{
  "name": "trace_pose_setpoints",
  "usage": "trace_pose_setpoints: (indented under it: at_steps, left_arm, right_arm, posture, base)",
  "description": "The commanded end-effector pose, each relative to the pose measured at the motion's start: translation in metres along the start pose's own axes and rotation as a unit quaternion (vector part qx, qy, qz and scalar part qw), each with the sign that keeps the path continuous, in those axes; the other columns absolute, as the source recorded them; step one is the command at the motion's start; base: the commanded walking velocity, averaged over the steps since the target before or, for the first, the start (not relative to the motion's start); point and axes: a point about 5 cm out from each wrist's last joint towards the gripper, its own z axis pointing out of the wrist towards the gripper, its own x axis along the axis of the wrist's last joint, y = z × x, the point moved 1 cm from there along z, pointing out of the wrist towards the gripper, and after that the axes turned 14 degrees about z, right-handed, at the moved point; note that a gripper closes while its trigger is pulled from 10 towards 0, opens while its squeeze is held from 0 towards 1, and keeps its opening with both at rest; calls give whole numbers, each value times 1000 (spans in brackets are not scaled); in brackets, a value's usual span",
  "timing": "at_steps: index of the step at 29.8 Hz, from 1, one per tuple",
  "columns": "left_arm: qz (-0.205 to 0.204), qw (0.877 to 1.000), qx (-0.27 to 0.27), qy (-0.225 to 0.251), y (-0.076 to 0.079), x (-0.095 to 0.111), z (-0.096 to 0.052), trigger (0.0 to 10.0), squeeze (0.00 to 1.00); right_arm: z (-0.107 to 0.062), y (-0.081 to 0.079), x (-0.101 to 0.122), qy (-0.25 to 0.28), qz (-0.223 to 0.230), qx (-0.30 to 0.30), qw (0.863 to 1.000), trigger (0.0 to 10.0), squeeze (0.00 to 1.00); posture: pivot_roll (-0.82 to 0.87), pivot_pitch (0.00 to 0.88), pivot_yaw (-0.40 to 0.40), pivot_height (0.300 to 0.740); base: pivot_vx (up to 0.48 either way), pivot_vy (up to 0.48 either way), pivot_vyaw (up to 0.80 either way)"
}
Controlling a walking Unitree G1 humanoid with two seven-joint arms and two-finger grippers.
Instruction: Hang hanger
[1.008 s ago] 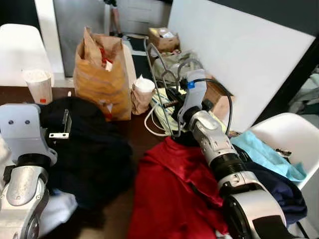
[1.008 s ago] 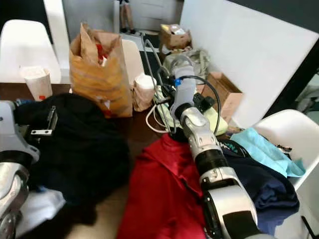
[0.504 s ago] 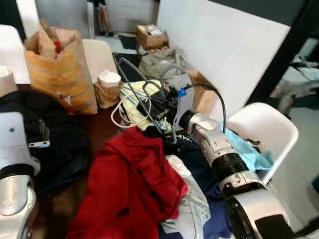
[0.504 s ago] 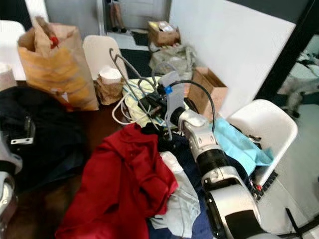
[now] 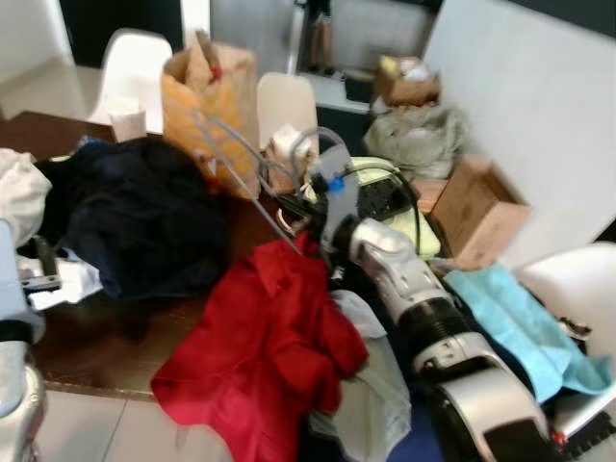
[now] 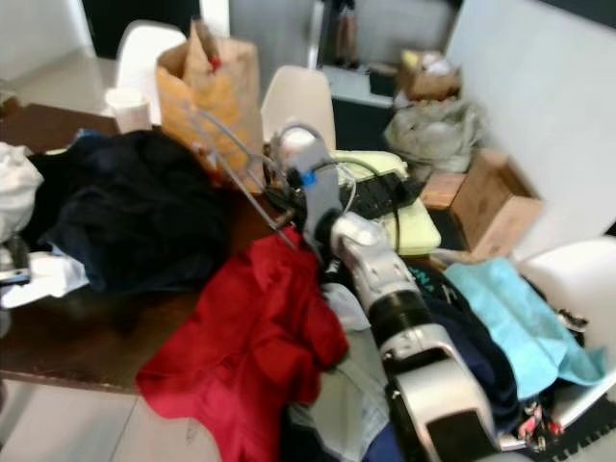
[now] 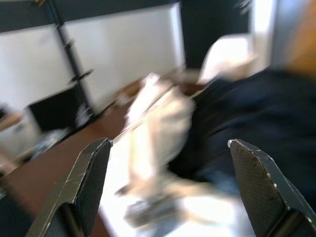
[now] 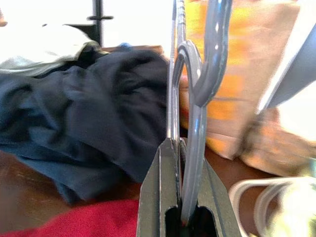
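Observation:
A grey hanger (image 8: 195,133) stands clamped between the shut fingers (image 8: 163,197) of my right gripper (image 5: 300,197), its hook curving back toward the arm. In the eye views the right arm reaches from the lower right across a red garment (image 5: 260,356), and the hanger's frame leans left toward a dark garment (image 5: 144,221) on the brown table (image 5: 106,337). My left gripper (image 7: 173,187) is open over a white cloth (image 7: 158,123) and dark fabric, with nothing between its fingers. The left arm (image 5: 12,346) sits at the lower left edge.
An orange-brown paper bag (image 5: 207,91) and a paper cup (image 5: 123,117) stand at the table's far side, with white chairs (image 5: 135,63) behind. A cardboard box (image 5: 476,212) lies on the floor to the right. A teal cloth (image 5: 510,313) drapes a white chair (image 5: 577,274).
The whole view has swung and pulled back, so the camera has moved. My right gripper still holds the hanger, which now leans further to the left.

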Motion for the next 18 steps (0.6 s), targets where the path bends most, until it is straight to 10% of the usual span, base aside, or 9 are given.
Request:
trace_pose_setpoints:
  at_steps: [1,18]
  left_arm:
    - [-8,1000,-16,-4,4,-1,-1,10000,0]
    - [-33,999,-22,-8,6,-2,-4,10000,0]
  right_arm:
    - [-4,6,-4,0,10,-16,1000,10000,0]
    - [-4,8,-2,7,20,-30,999,10000,0]
  posture:
    - [248,0,-159,740]
    - [245,0,-164,740]
  base:
    - [0,0,800]
    - [0,-190,202]
